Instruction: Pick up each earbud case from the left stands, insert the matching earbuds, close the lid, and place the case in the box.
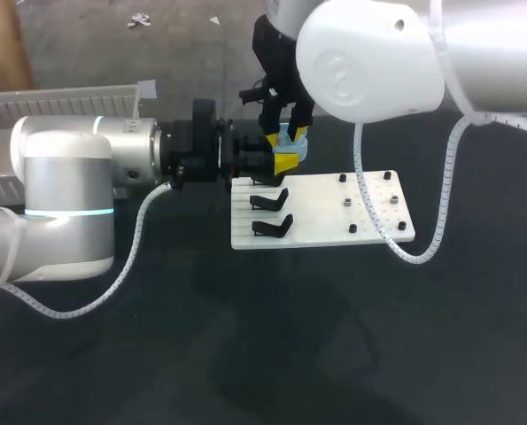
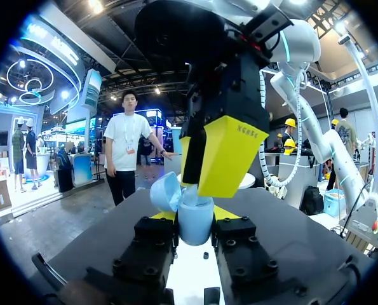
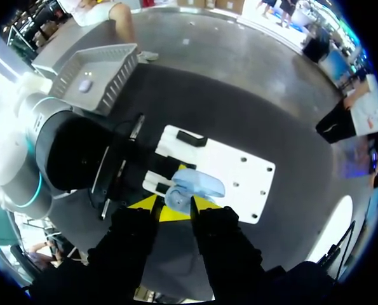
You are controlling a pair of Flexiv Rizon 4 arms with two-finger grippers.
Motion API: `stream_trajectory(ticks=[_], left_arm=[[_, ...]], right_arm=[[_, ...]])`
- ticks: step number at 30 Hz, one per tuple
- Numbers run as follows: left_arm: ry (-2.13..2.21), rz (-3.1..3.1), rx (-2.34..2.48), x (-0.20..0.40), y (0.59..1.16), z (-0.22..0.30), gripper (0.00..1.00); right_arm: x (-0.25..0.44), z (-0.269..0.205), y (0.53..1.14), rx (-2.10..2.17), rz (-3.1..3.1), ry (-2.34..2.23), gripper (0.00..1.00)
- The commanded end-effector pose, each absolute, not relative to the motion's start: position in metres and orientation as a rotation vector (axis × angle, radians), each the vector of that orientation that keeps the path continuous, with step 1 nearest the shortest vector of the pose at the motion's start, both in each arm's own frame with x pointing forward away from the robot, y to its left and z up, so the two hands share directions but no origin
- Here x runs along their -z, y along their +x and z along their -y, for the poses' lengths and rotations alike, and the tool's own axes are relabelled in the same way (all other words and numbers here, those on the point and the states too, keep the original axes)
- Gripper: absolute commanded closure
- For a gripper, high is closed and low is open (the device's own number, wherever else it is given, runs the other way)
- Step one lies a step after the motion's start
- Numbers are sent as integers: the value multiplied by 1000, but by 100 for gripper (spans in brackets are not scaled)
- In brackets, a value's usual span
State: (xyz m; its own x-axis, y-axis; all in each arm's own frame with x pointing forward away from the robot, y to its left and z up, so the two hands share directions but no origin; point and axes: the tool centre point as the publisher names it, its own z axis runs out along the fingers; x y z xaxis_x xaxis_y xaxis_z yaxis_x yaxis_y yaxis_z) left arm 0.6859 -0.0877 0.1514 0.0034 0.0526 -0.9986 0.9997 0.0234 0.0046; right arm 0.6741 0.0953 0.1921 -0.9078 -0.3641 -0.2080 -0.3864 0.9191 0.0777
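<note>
A light blue earbud case (image 1: 296, 144) with its lid (image 2: 166, 190) swung open is held above the white stand board (image 1: 334, 212). My left gripper (image 1: 283, 161) comes in from the left and is shut on the case body (image 2: 195, 223) from both sides. My right gripper (image 1: 282, 135) hangs straight down over the case's open mouth. Its yellow fingertips (image 2: 225, 152) stand slightly apart right above the case, and I see nothing held between them. In the right wrist view the case (image 3: 198, 183) lies just ahead of the right gripper (image 3: 176, 204).
Three black stands (image 1: 272, 199) (image 1: 274, 226) sit on the board's left part and several small black pegs (image 1: 347, 204) on its right. A white slatted box (image 1: 68, 99) stands at the back left, with a small white object (image 3: 84, 84) inside it.
</note>
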Motion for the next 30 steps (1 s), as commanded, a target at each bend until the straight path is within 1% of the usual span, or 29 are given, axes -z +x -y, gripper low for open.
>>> stream_trajectory(ticks=[1, 8, 10, 13, 15, 19, 23, 27, 30], left_arm=[[1229, -1254, 1161, -151, 685, 88, 100], [1229, -1254, 1161, -151, 685, 88, 100], [1229, -1254, 1161, -151, 685, 88, 100], [1229, -1254, 1161, -151, 685, 88, 100], [1229, -1254, 1161, -151, 685, 88, 100], [1229, -1254, 1161, -151, 685, 88, 100], [1229, -1254, 1161, -151, 685, 88, 100], [1229, -1254, 1161, -151, 685, 88, 100], [1229, -1254, 1161, -151, 685, 88, 100]], right_arm=[[-194, -95, 674, -166, -2886, -562, 69], [-218, -95, 676, -199, -2819, -532, 69], [-223, -95, 685, -204, -2788, -516, 66], [-220, -92, 703, -204, -2757, -484, 65], [-217, -90, 715, -207, -2739, -457, 67], [-206, -87, 732, -208, -2741, -420, 64], [-194, -83, 738, -202, -2760, -409, 68], [-189, -82, 734, -197, -2779, -410, 69], [-188, -82, 728, -196, -2789, -414, 68]])
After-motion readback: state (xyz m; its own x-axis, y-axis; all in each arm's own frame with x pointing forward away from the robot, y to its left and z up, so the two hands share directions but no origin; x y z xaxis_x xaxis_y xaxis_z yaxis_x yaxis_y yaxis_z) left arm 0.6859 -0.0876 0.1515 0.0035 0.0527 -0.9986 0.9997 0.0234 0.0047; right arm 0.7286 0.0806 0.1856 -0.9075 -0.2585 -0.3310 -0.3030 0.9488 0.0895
